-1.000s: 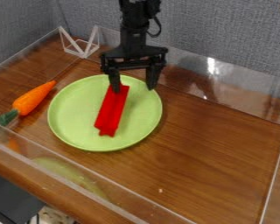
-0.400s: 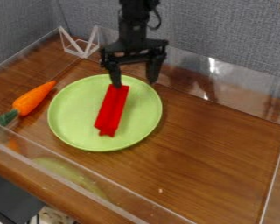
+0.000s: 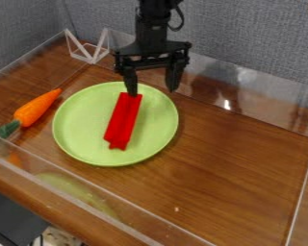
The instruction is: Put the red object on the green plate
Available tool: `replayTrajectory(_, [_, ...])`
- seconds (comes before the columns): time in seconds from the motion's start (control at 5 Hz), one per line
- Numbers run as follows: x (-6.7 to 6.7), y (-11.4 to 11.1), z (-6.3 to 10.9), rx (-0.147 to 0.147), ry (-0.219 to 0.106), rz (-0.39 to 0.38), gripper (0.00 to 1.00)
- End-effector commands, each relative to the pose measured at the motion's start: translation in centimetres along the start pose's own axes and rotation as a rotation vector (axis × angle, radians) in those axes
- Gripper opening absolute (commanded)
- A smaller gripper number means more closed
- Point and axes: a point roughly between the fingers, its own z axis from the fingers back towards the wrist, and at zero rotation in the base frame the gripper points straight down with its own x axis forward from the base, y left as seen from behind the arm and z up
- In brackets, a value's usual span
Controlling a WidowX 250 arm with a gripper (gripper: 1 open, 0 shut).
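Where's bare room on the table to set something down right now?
The wooden tabletop right of the round lime-green plate is bare, as is the front strip. The left is crowded: the orange carrot beside the plate, the red bar on it, the open tool above.

Bare wood table [image 3: 234,154] right of green plate [image 3: 80,135]

Wooden table [image 3: 234,154] with green plate [image 3: 80,139], carrot [image 3: 38,106]

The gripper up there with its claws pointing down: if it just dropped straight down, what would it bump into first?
Most likely the far end of the red object lying on the green plate. The open gripper hangs just above it, though one view leaves the exact depth uncertain.
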Motion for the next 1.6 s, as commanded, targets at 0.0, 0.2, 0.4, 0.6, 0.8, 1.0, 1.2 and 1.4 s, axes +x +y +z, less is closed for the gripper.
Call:
replayTrajectory(0.0, [2.0,0.1,1.2,-0.040,-0.040,0.063,1.00])
replayTrajectory(0.2, [1.5,0.1,2.8,-0.043,-0.042,-0.064,1.00])
replayTrajectory(0.4, [-0.5,-0.2,4.1,-0.054,-0.047,-0.215,1.00])
replayTrajectory(0.6, [-3.5,-1.0,4.8,-0.066,-0.029,-0.420,1.00])
replayTrajectory(0.8, [-6.2,-2.9,4.2,-0.081,-0.011,-0.573,1.00])
replayTrajectory(1.0, [-9.5,-4.2,3.7,-0.097,-0.009,-0.693,1.00])
replayTrajectory(1.2, [-10.3,-5.8,2.8,-0.114,-0.027,-0.751,1.00])
replayTrajectory(1.4, [-10.2,-5.9,2.5,-0.107,-0.070,-0.818,1.00])
